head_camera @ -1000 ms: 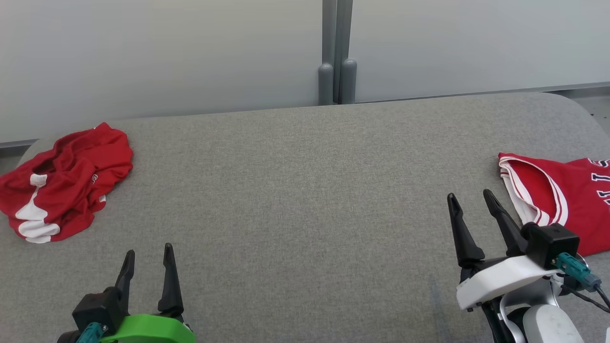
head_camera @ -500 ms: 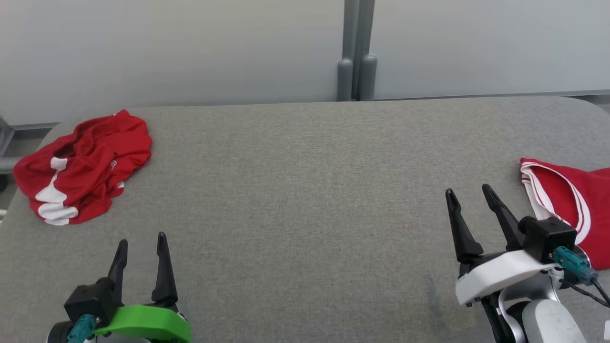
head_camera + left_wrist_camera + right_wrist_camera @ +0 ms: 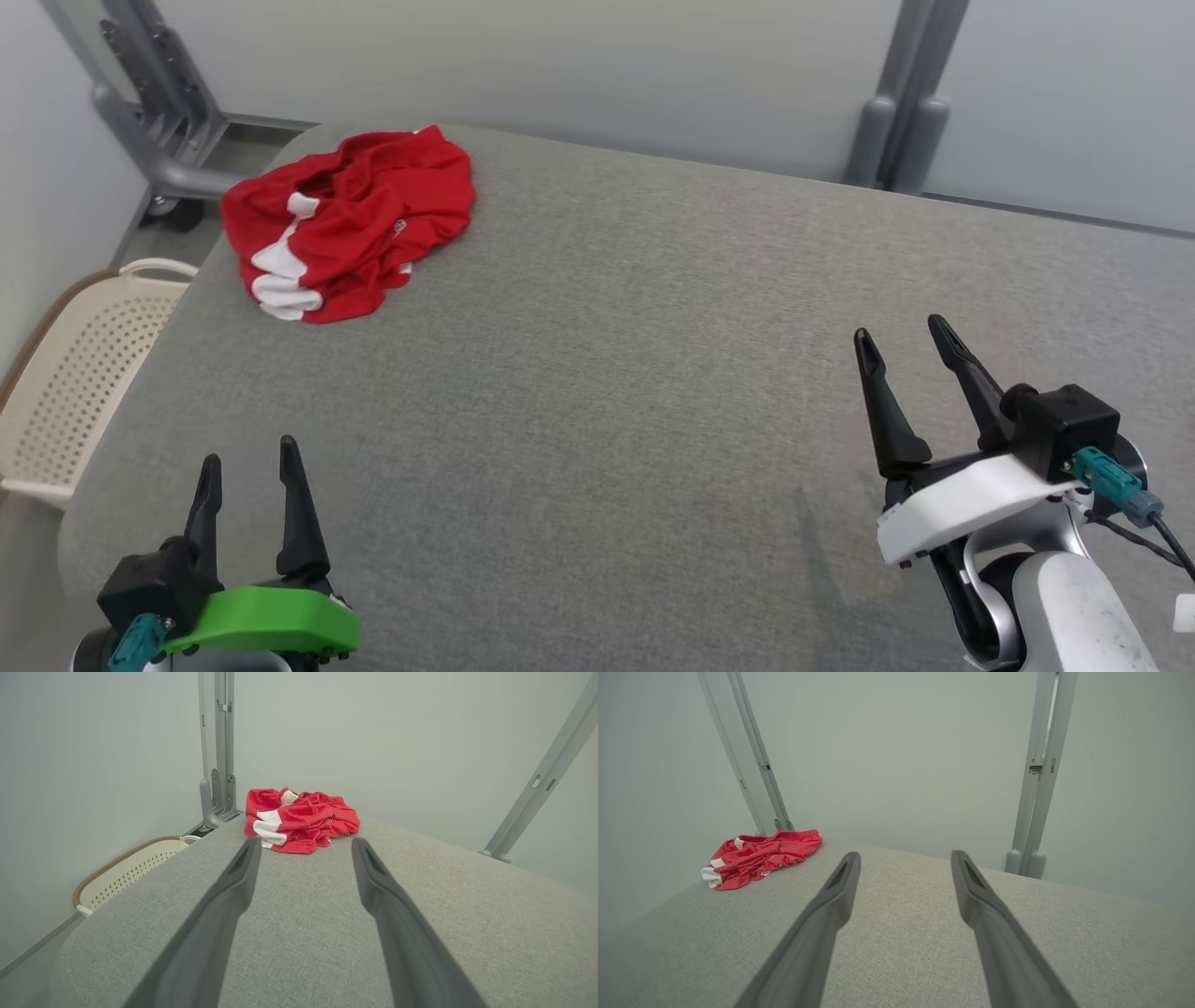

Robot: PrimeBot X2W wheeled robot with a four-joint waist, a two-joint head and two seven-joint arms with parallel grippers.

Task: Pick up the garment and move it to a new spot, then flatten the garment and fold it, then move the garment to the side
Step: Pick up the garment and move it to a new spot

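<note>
Two grippers: left gripper and right gripper, jaws spread, both empty.
Garment: crumpled red-and-white fabric garment, straight ahead of the left gripper, well apart; far left of the right gripper.
Surface: grey woven-fabric tabletop, rounded corners, under both grippers.
Room: pale grey wall panels beyond the fingertips; grey metal posts ahead of the right gripper; cream perforated basket left of the left gripper, below table level.

Crumpled red-and-white garment lies at the table's far-left corner.
</note>
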